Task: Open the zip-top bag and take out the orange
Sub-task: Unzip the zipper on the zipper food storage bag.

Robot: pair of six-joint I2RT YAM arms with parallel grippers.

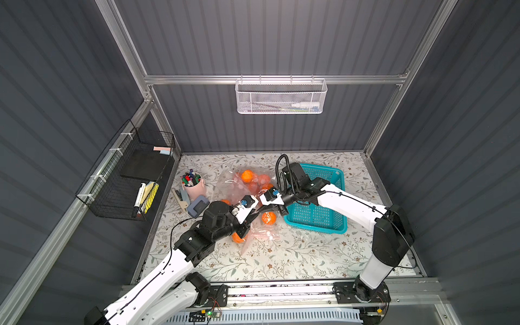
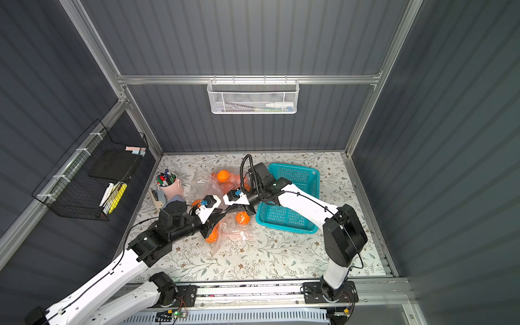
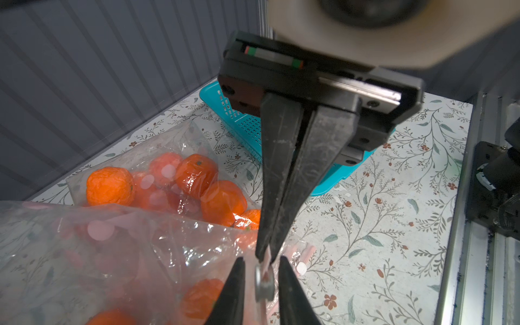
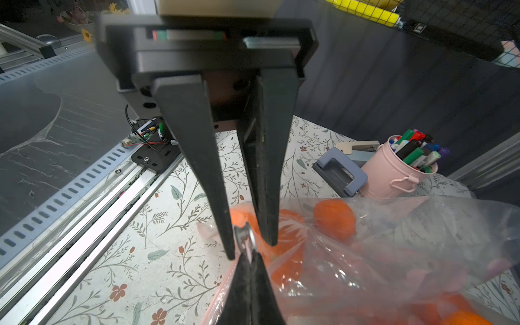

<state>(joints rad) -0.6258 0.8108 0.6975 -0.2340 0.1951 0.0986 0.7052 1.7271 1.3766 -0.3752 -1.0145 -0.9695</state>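
Left wrist: right gripper point(image 3: 264, 250) pinches crinkly clear zip-top bag point(image 3: 112, 253); left gripper point(image 3: 261, 261) parted, flanking metal ring point(image 3: 264, 284).

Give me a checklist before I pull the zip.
1. Right gripper shut on bag edge: ok.
2. Zip ring between left gripper tips: ok.
3. Left fingers closed on ring: not ok, a gap shows on both sides.
4. Zip already open: cannot tell.
5. Orange inside bag: ok.
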